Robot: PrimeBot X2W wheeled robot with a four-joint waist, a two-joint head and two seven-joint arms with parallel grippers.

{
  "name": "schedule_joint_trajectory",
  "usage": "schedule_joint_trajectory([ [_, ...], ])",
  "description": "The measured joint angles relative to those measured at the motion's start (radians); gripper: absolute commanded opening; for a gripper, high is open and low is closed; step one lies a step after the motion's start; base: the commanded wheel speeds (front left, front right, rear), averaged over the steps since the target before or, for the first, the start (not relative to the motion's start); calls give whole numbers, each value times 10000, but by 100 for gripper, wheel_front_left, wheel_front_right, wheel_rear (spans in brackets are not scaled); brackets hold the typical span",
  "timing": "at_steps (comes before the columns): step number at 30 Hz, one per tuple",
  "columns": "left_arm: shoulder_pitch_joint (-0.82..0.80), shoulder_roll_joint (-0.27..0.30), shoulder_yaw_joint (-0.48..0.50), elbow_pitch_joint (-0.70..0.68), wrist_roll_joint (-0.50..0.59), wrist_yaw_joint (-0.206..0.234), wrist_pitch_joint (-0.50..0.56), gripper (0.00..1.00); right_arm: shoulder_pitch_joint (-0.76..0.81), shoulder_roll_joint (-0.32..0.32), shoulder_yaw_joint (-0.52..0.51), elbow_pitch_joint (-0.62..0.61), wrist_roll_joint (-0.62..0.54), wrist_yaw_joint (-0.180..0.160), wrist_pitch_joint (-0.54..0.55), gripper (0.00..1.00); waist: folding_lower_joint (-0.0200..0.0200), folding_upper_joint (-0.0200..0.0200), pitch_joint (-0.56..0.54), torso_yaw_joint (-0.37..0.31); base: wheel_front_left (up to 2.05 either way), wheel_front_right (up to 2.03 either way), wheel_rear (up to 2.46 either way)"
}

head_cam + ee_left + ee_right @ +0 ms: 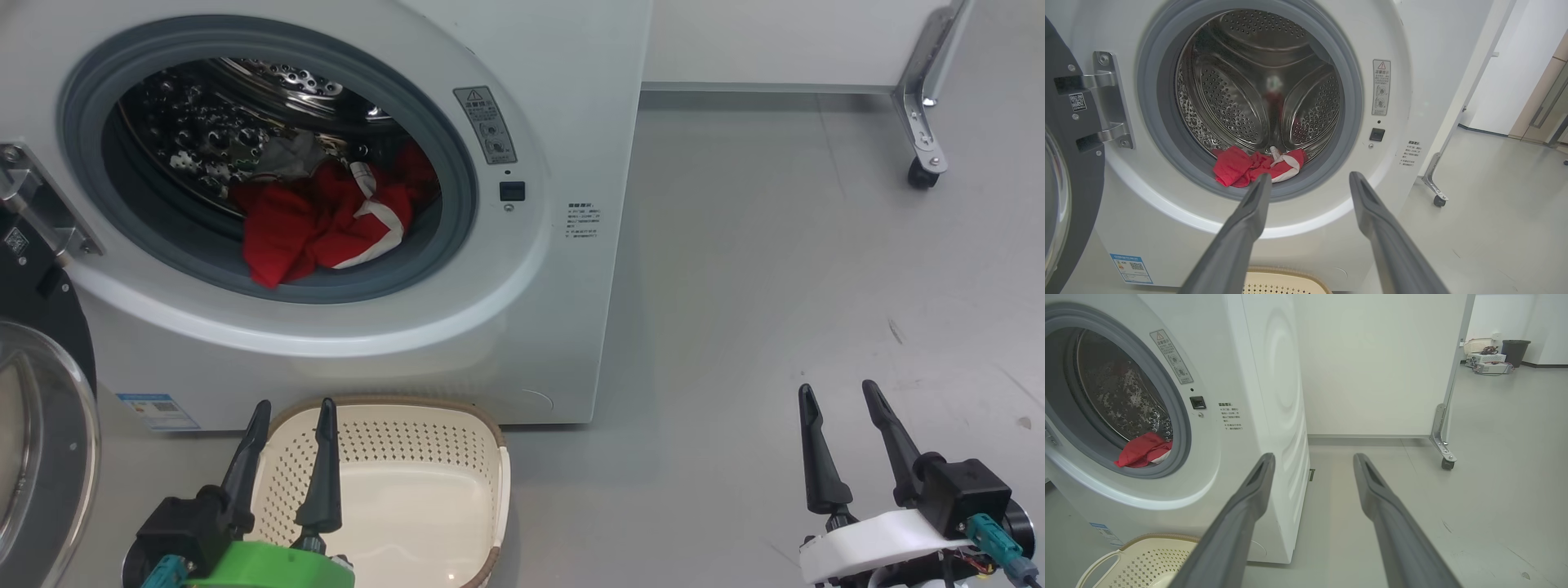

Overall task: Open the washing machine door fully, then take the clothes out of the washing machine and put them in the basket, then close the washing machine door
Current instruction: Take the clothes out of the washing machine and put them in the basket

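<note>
Two grippers, both with fingers spread wide and holding nothing.
The door [41,408] stands swung open at the left of the washer [571,122]. The red clothes [326,220] lie heaped at the drum's front lip. The basket [490,441] sits on the floor just before the washer. The left gripper [295,403] hovers over the basket's left rim, and the right gripper [836,386] is well off to the right above the floor.

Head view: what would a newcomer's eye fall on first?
The bright red clothes stand out first, heaped in the open mouth of the white washing machine, its door hanging open at the left edge. Below it the empty cream basket stands on the floor, with the open left tool at lower left and the open right tool at lower right.
</note>
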State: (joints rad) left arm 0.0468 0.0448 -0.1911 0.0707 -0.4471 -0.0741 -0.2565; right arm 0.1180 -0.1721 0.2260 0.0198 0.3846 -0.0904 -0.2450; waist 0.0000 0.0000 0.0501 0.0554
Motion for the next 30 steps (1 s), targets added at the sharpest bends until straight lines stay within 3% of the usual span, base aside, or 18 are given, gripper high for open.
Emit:
schedule_joint_trajectory([
  [21,0,0,-27,-2,0,90,0,100,-1,-6,27,-12,-2,2,-27,100,0,0,191,-66,0,0,0],
  [30,-9,0,196,100,100,357,0,100,-47,-23,299,-184,-123,102,23,100,1,0,686,-296,0,0,0],
])
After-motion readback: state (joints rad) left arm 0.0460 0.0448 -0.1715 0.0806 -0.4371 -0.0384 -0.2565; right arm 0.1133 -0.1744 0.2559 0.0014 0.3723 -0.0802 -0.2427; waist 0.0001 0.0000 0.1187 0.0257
